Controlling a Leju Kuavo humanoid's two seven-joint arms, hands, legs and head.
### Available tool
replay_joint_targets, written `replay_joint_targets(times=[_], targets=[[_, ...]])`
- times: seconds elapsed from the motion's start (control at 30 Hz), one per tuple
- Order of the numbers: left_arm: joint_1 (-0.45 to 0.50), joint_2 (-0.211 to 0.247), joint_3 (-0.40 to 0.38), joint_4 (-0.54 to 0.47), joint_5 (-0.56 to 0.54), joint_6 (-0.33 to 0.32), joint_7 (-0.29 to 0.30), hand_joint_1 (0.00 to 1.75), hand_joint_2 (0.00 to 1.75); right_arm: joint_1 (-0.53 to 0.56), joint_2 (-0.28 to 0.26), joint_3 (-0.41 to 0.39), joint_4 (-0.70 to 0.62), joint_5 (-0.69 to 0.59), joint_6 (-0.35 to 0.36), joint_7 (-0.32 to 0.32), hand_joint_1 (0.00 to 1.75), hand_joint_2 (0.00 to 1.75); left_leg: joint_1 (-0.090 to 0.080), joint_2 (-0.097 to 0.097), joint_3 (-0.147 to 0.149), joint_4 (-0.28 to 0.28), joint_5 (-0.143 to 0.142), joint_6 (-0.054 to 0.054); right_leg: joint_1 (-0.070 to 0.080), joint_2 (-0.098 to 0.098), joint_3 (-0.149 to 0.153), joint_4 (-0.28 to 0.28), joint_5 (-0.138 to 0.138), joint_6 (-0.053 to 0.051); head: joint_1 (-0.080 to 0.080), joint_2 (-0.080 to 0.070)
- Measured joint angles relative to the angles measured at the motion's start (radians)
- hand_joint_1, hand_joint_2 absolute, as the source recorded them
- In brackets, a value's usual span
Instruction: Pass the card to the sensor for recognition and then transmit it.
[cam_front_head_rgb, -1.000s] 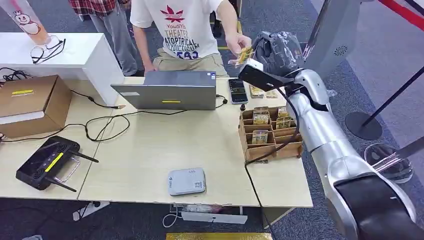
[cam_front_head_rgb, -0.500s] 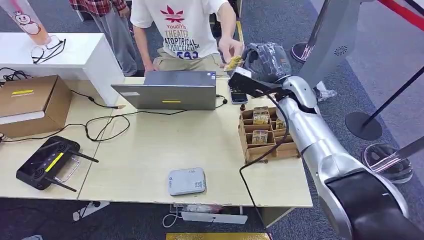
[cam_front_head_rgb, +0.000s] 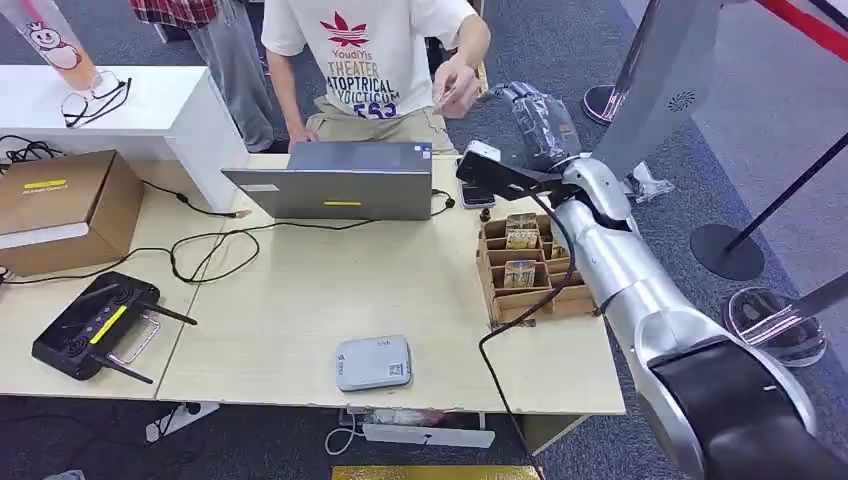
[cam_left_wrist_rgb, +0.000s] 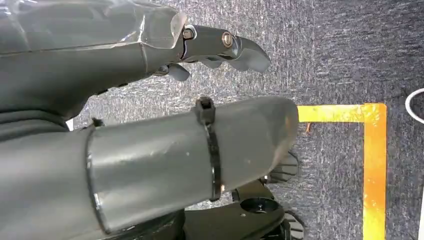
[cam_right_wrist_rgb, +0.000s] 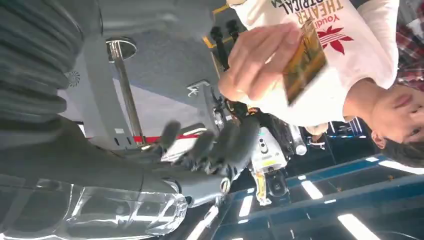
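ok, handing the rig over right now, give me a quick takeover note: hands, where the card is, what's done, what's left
Right hand: raised beyond the table's far edge, fingers apart, holding nothing.
Left hand: hanging over the carpet, holding nothing.
Card: in the person's hand, just beyond the right hand's fingertips, apart from them.
Sensor: grey box at the table's near edge, nothing on it.
Card rack: on the table's right side, with more cards in it.
Done: the handover, judging by the card's place.
Left: probably lowering the right arm; I can't tell whether a scan happened.
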Motion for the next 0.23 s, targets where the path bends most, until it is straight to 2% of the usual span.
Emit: replay_joint_targets(times=[0.23], targets=[[0.001,0.0,0.0,0.0,-0.001,0.003,0.002,0.0,0.0,0.0,0.001,0.003,0.006,-0.005,-0.001,-0.005,0.0,1.75,0.0,0.0,0.0,0.0,0.0,0.0,0.0,0.0,0.0,0.0,0.0,0.0,0.0,0.0]])
